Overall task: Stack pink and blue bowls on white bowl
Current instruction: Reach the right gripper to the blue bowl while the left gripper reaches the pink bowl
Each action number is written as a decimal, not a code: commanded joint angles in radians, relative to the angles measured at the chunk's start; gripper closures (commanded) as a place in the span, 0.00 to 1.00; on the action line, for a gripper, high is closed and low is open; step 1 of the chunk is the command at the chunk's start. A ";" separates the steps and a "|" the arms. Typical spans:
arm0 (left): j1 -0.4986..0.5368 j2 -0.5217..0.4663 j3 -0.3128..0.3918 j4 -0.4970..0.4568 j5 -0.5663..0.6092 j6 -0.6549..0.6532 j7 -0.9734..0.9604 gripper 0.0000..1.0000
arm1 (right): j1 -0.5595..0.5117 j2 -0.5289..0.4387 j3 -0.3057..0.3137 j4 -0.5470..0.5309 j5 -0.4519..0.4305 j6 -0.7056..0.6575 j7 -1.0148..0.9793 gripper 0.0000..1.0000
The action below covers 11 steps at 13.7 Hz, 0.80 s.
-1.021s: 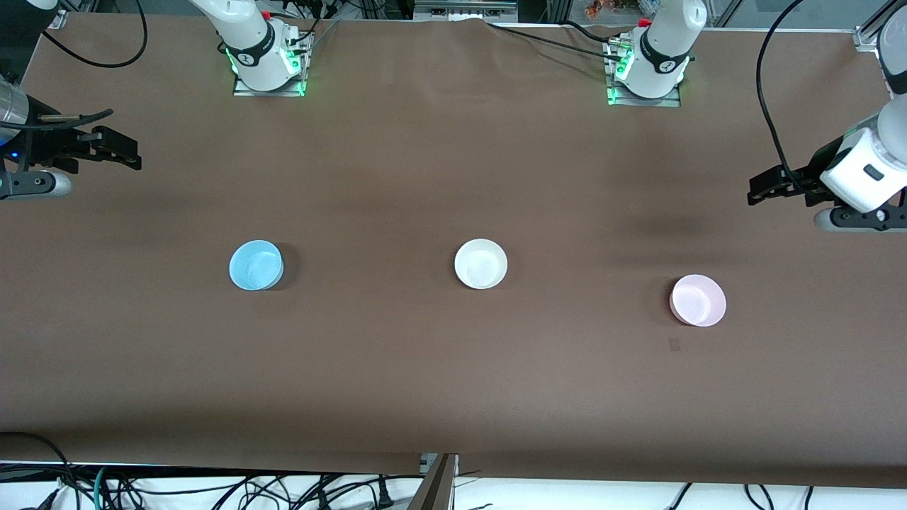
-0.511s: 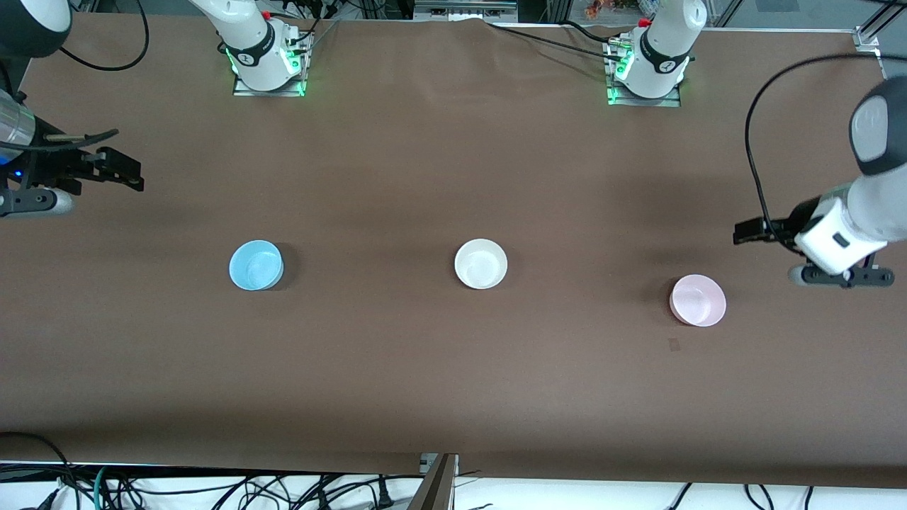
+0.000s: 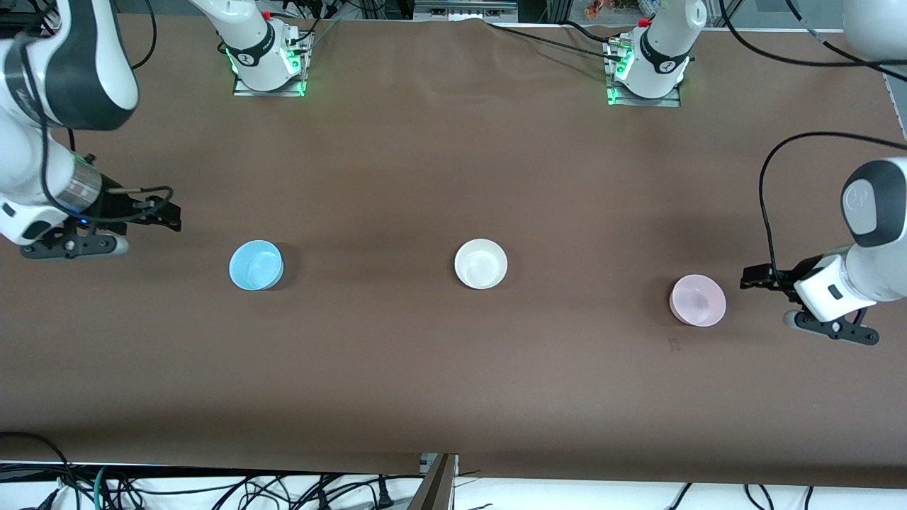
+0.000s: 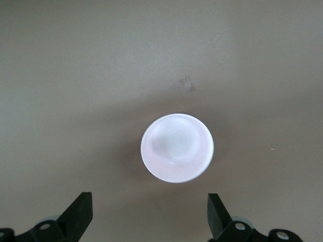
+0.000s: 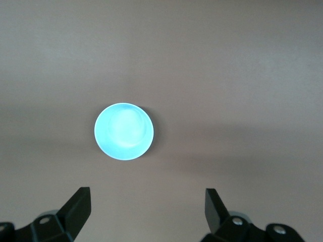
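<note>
Three small bowls stand apart in a row on the brown table. The white bowl (image 3: 481, 263) is in the middle. The light blue bowl (image 3: 256, 265) is toward the right arm's end and shows in the right wrist view (image 5: 124, 131). The pale pink bowl (image 3: 698, 300) is toward the left arm's end and shows in the left wrist view (image 4: 177, 147). My left gripper (image 3: 750, 278) is open and empty, still well above the table, short of the pink bowl. My right gripper (image 3: 170, 219) is open and empty, beside the blue bowl with a gap between them.
The two arm bases (image 3: 266, 67) (image 3: 648, 71) stand along the table edge farthest from the front camera. A small pale mark (image 3: 674, 345) lies on the cloth near the pink bowl. Cables hang below the table's near edge.
Both arms have swung in from the table's ends. The left gripper moved down toward the pink bowl; the right gripper moved toward the blue bowl. The bowls have not moved.
</note>
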 commanded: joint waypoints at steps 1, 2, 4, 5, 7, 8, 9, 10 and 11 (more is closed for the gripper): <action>0.008 0.076 0.000 0.031 0.019 0.047 0.101 0.00 | -0.014 -0.004 0.005 -0.089 0.001 0.089 -0.001 0.00; 0.009 0.093 0.000 0.028 0.019 0.073 0.133 0.00 | -0.017 0.017 0.005 -0.093 0.003 0.103 0.001 0.00; 0.006 0.122 -0.002 0.027 0.055 0.106 0.187 0.00 | -0.015 0.066 0.002 -0.099 0.009 0.144 0.002 0.00; 0.002 0.127 -0.002 0.014 0.074 0.107 0.190 0.00 | -0.015 0.094 -0.006 -0.101 0.010 0.170 0.002 0.00; -0.010 0.129 -0.005 -0.030 0.120 0.110 0.190 0.00 | -0.015 0.137 -0.013 -0.099 0.016 0.192 0.004 0.00; -0.011 0.129 -0.010 -0.038 0.137 0.126 0.191 0.00 | -0.015 0.146 -0.023 -0.099 0.019 0.195 0.006 0.00; -0.011 0.130 -0.010 -0.055 0.141 0.146 0.205 0.00 | -0.015 0.157 -0.023 -0.098 0.021 0.202 0.007 0.00; -0.009 0.130 -0.010 -0.072 0.141 0.185 0.213 0.00 | -0.015 0.178 -0.024 -0.095 0.038 0.209 0.007 0.00; -0.009 0.133 -0.011 -0.096 0.141 0.233 0.223 0.00 | -0.015 0.194 -0.027 -0.095 0.067 0.215 0.006 0.00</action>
